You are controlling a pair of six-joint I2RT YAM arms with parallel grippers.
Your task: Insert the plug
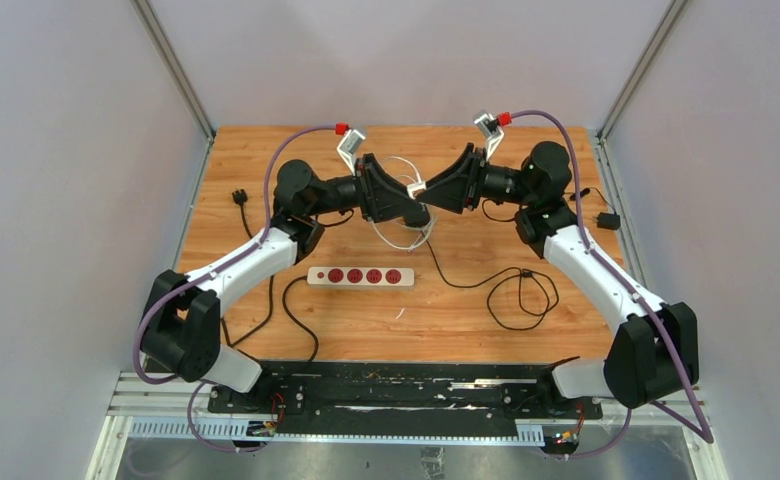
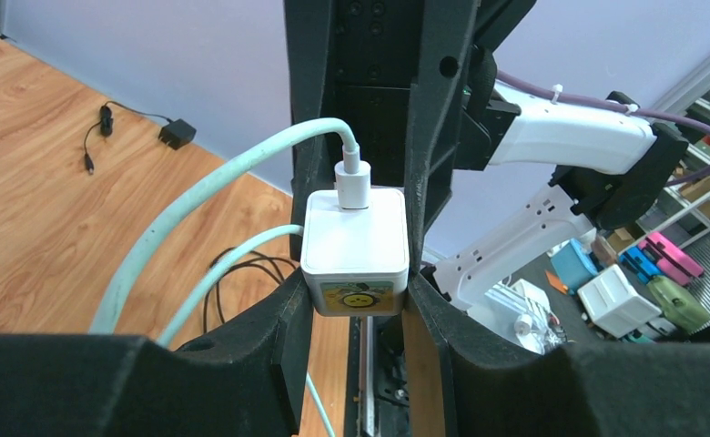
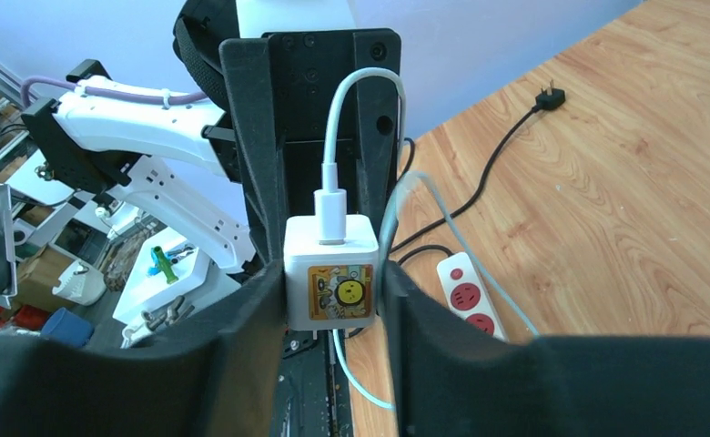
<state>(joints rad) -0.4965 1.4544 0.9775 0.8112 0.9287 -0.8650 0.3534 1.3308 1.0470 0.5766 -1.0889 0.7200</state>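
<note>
The plug is a white cube charger with a yellow sticker and a white cable in its top, held in the air above the back middle of the table. In the left wrist view the charger sits clamped between my left gripper's fingers. In the right wrist view the charger is between my right gripper's opening fingers, with the pale cable beside it. Both grippers meet nose to nose on it, left and right. The white power strip with red sockets lies below, nearer the front.
A black cable loop lies right of the strip, which also shows in the right wrist view. A black plug lies at the left edge and a black adapter at the right edge. Grey walls enclose the table.
</note>
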